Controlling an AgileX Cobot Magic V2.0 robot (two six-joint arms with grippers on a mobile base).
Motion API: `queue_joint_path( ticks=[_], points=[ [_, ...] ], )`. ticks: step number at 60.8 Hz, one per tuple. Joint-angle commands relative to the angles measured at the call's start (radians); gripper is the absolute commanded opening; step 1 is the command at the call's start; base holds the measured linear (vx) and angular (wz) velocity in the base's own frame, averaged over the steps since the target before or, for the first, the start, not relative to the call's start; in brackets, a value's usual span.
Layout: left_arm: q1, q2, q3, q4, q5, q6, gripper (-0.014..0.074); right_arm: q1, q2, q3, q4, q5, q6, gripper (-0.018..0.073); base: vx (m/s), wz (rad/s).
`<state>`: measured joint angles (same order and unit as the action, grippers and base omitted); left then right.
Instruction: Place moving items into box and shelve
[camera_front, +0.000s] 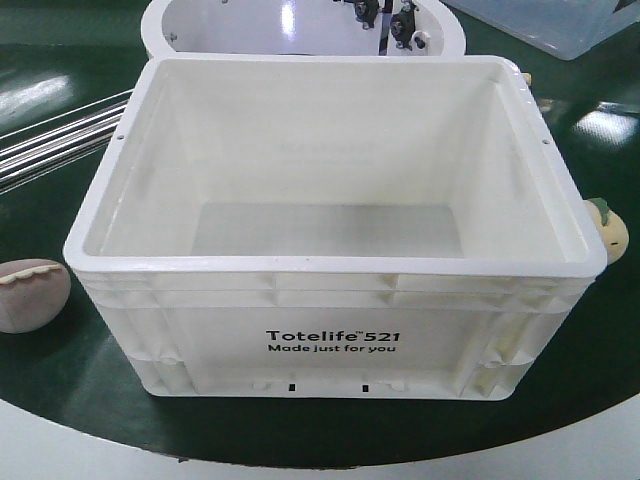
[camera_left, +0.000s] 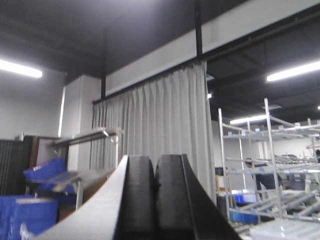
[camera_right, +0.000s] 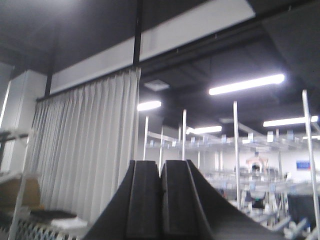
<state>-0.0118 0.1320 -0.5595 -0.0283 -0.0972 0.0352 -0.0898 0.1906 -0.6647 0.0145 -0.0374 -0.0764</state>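
- Finding the pink-brown toy (camera_front: 30, 295) lying on the green table (camera_front: 600, 340), just beside the front left corner of the box (camera_front: 200, 345), partly cut off by the picture edge, long axis running roughly side to side
- Finding the yellow toy (camera_front: 608, 228) sitting against the right wall of the box just under the rim, mostly hidden, long axis not readable
- Seeing the box standing upright between the two, top open, holding nothing, printed side facing the front camera
- Reading the left gripper (camera_left: 156, 162) as pinched together on nothing and aiming up at a curtain (camera_left: 160, 120) and wire racks (camera_left: 270, 150), not down at the table
- Reading the right gripper (camera_right: 160, 167) the same way: fingers pressed together, gripping nothing, aiming up into the room
- Judging the pink-brown toy nearer the left arm and the yellow one nearer the right, going by which side of the box each is lying on
- Expecting the box rim to be crowding any reach for the yellow toy, favouring an approach from the outer side
- Noting a round white tub (camera_front: 300, 25) behind the box, metal rods (camera_front: 60, 140) at the left and a clear bin (camera_front: 560, 25) at the far right, all apart from the toys
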Motion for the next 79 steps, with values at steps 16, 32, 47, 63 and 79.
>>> queue_joint_path(
  ticks=[16, 32, 47, 63, 79],
  points=[
    [0.001, 0.459, -0.328, -0.004, -0.049, 0.009, -0.0006, 0.002, 0.482, -0.336, -0.015, -0.083, -0.014, -0.0006, 0.0, 0.0],
    [0.001, 0.649, -0.32, -0.004, 0.087, -0.014, 0.0011, 0.002, 0.711, -0.336, -0.001, 0.09, -0.006, 0.001, 0.0, 0.0],
    [0.001, 0.74, -0.32, -0.004, 0.154, -0.018, 0.0221, 0.002, 0.761, -0.336, -0.015, 0.176, -0.012, 0.0193, 0.0, 0.0],
    [0.001, 0.751, -0.32, -0.004, 0.137, -0.018, 0.0461, 0.002, 0.762, -0.336, -0.008, 0.216, -0.012, 0.0575, 0.0, 0.0],
    [0.001, 0.748, -0.321, -0.004, 0.109, -0.022, 0.0469, 0.002, 0.761, -0.339, 0.027, 0.315, -0.009, 0.0617, 0.0, 0.0]
  ],
)
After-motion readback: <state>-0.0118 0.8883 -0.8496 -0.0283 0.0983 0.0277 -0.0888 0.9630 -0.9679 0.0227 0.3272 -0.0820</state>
